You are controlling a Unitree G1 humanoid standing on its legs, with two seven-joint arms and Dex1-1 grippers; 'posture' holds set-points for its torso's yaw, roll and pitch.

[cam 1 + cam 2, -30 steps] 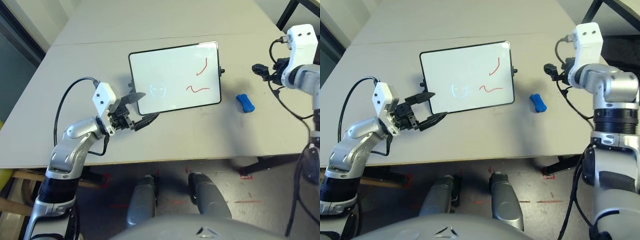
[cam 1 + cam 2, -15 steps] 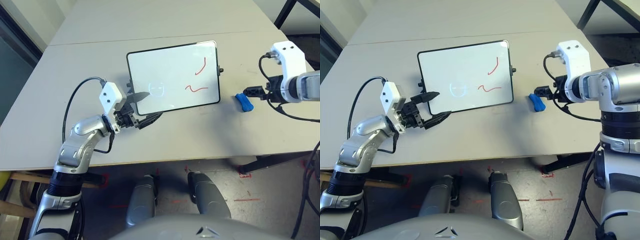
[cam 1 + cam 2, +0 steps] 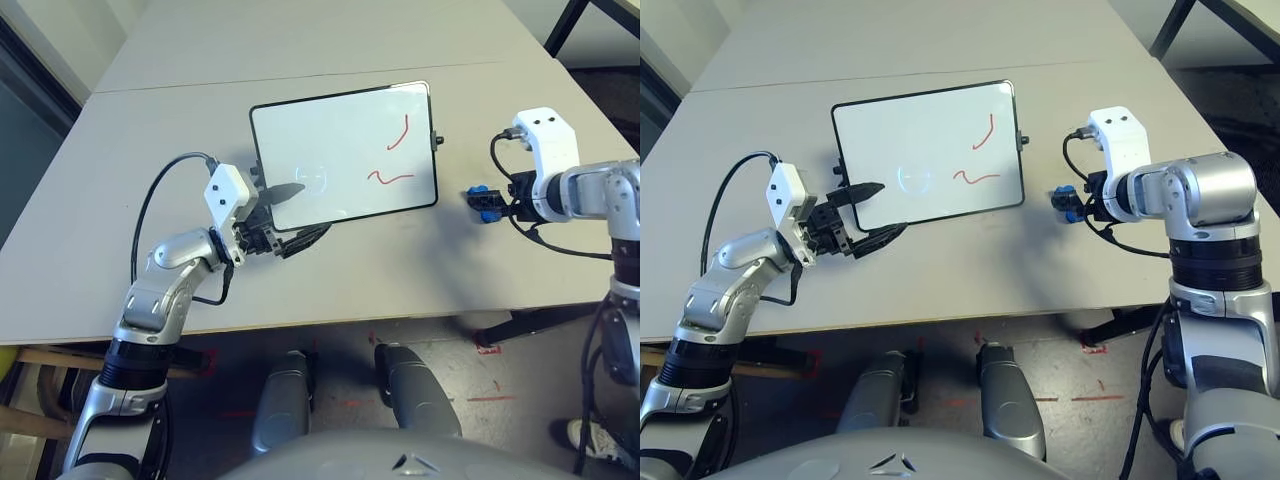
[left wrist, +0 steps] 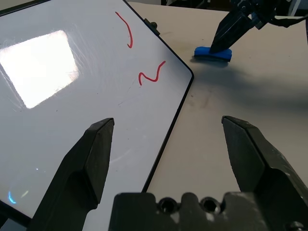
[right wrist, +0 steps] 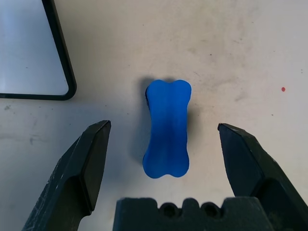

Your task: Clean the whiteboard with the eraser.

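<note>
While lying flat on the table (image 3: 330,260), whiteboard (image 3: 340,155) sits near the middle, with red scribbles (image 3: 395,155) toward its 3 o'clock side and a faint face reflection (image 3: 912,179) close to the centre. Eraser (image 5: 167,128) rests on the bare tabletop at 3 o'clock from the board, just beside its right edge but apart from it. Right gripper (image 5: 166,144) hangs over the eraser, fingers spread wide, one on each side of the blue block, touching nothing and holding nothing. Left gripper (image 4: 171,149) placed at 7 o'clock of the board, over its lower left corner, fingers also wide apart and empty, one above the white surface, the other above the table.
</note>
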